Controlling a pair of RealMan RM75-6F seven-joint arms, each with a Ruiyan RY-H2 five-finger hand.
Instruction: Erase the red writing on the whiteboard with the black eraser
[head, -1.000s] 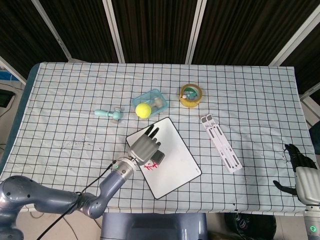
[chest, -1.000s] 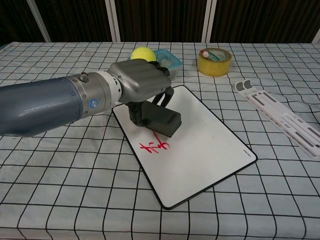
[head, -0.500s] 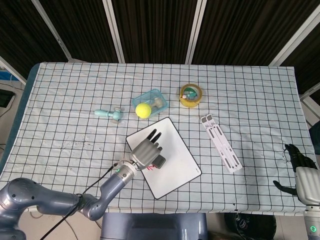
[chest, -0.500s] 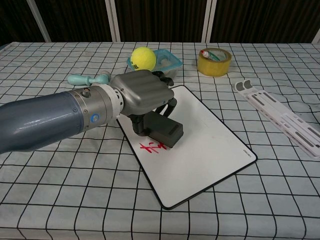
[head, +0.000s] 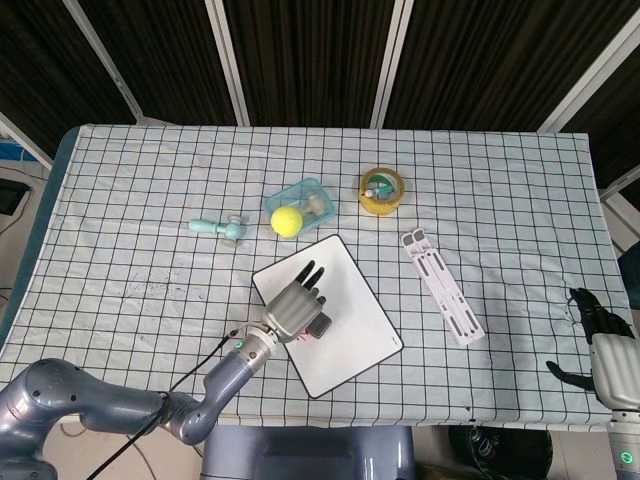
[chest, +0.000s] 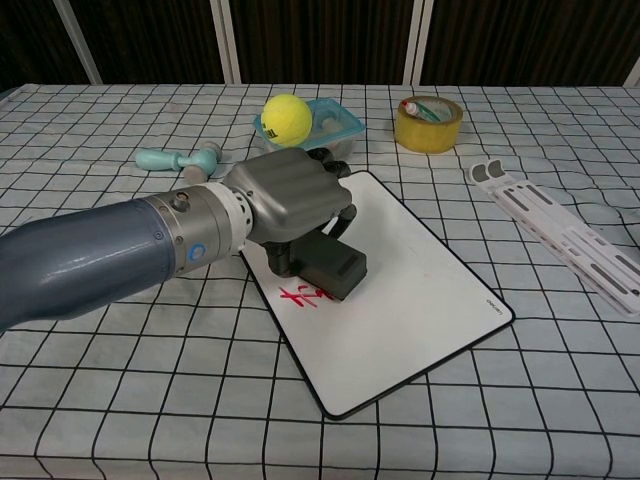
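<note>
My left hand (chest: 285, 200) (head: 297, 307) grips the black eraser (chest: 334, 269) (head: 319, 326) and presses it onto the whiteboard (chest: 420, 290) (head: 345, 340). The board lies slanted on the checked cloth at the table's middle. Red writing (chest: 303, 296) shows just in front of the eraser's near edge, partly covered by it. In the head view the hand hides most of the red marks. My right hand (head: 597, 325) hangs off the table's right edge, far from the board, holding nothing, with its fingers stretched out.
A yellow ball (chest: 285, 115) sits by a blue tray (chest: 337, 118) behind the board. A yellow tape roll (chest: 428, 123) stands at the back right. A white slotted stand (chest: 560, 230) lies right of the board. A teal tool (chest: 175, 157) lies at left.
My left hand has slid the eraser toward the near edge, down over the red writing. Less of the red marks shows now. The right hand has not moved.
</note>
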